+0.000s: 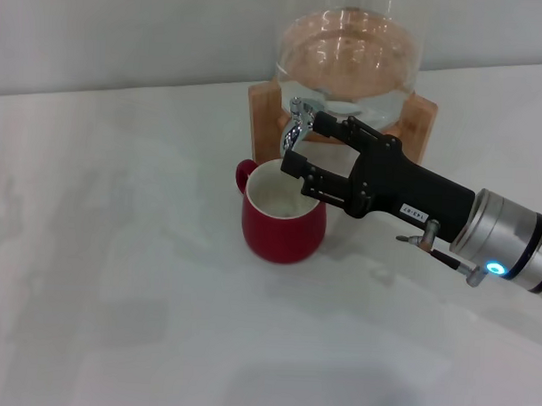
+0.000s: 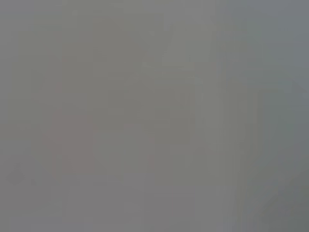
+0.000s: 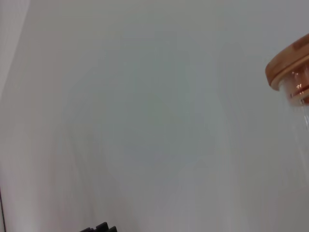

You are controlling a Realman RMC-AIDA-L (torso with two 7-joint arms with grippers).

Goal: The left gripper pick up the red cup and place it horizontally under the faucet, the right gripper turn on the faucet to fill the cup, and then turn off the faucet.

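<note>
Table [image 1: 117, 278]: pale, plain surface; bears all items below.

Dispenser [image 1: 347, 59]: clear glass vessel holding liquid, at the table's far middle. In the right wrist view only its wooden lid edge [image 3: 289, 63] and a strip of glass show.

Stand [image 1: 265, 114]: wooden, under the dispenser, posts visible at both sides.

Right gripper [image 1: 300, 146]: long black body reaching in from the robot's right, pointing toward the left and slightly away. Fingers spread, one above and one below, bracketing the tap lever; contact with the lever cannot be confirmed. The lower finger hangs over the cup's mouth, just above the rim.

Cup [image 1: 284, 223]: red, upright on the table, white inside, directly in front of the stand and below the tap. Handle [image 1: 244, 174] points to the robot's left and away. Whether it holds water cannot be told.

Faucet [image 1: 300, 124]: small chrome tap at the dispenser's front base, lever between the spread fingers, spout aimed down at the cup.

Key relation: the lever lies right at the right gripper's fingertips, at the end of its long axis. Judged step: working the lever.

Left gripper: not in view; its wrist view shows a blank grey field.
</note>
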